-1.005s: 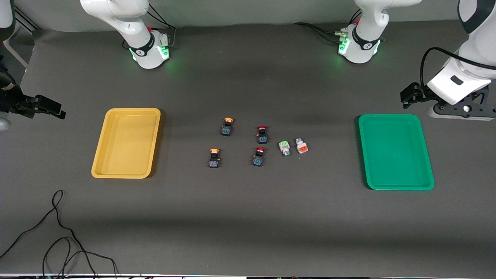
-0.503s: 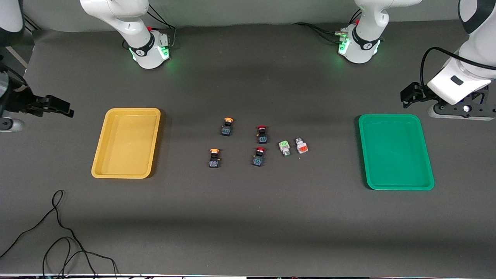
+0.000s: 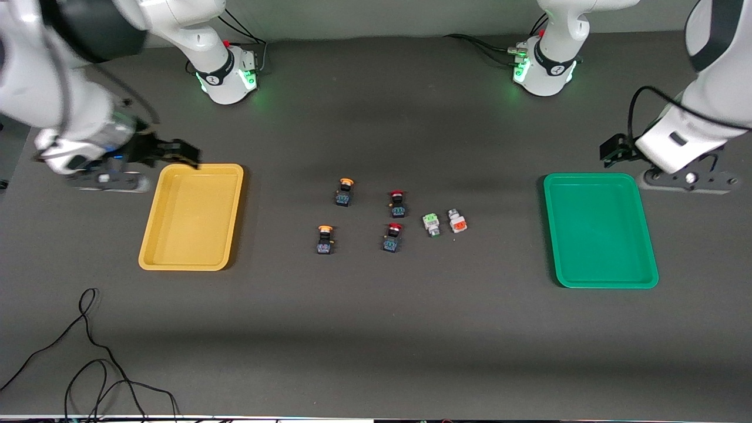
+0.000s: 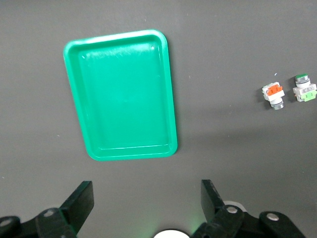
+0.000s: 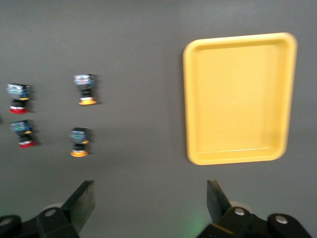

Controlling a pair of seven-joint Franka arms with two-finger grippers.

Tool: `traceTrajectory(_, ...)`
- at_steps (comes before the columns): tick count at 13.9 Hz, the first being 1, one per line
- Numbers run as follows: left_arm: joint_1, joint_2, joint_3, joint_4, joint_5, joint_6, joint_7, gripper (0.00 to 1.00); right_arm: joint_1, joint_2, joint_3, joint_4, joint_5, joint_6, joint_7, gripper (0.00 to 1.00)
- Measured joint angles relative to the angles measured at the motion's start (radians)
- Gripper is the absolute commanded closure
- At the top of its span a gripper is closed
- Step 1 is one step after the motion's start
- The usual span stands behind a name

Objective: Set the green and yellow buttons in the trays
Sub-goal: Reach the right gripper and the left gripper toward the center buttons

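Note:
The yellow tray lies toward the right arm's end and the green tray toward the left arm's end; both hold nothing. Between them stand two yellow-capped black buttons, a green-faced white button and an orange-faced white button. My right gripper is open, up over the yellow tray's corner nearest the bases; its view shows the yellow tray and the yellow-capped buttons. My left gripper is open, over the table by the green tray.
Two red-capped black buttons stand between the yellow-capped ones and the white ones. A loose black cable lies near the table's front edge at the right arm's end. The two arm bases stand along the back.
My right arm has swung in from the table's end to the yellow tray's corner. My left gripper has shifted slightly toward the middle. The buttons and trays have not moved.

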Motion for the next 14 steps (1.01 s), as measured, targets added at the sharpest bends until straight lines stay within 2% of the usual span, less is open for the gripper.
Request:
traceTrajectory(4,-0.024,0.082,-0.01,0.0,-0.012,0.02,-0.046,0.03,0.259,0.034,0.004,-0.053,0.004,0.142,0.327,0.0)
traceTrajectory(7,-0.027,0.148,-0.01,-0.001,-0.086,0.08,-0.105,0.03,0.393,0.068,0.005,-0.056,0.004,0.176,0.477,0.0)
traceTrajectory(11,-0.121,0.297,-0.014,-0.009,-0.111,0.225,-0.301,0.04,0.451,0.072,0.004,-0.09,0.004,0.214,0.51,0.0)
traceTrajectory(14,-0.213,0.425,-0.016,-0.013,-0.111,0.363,-0.404,0.04,0.45,0.089,-0.006,-0.253,0.002,0.439,0.51,0.0)
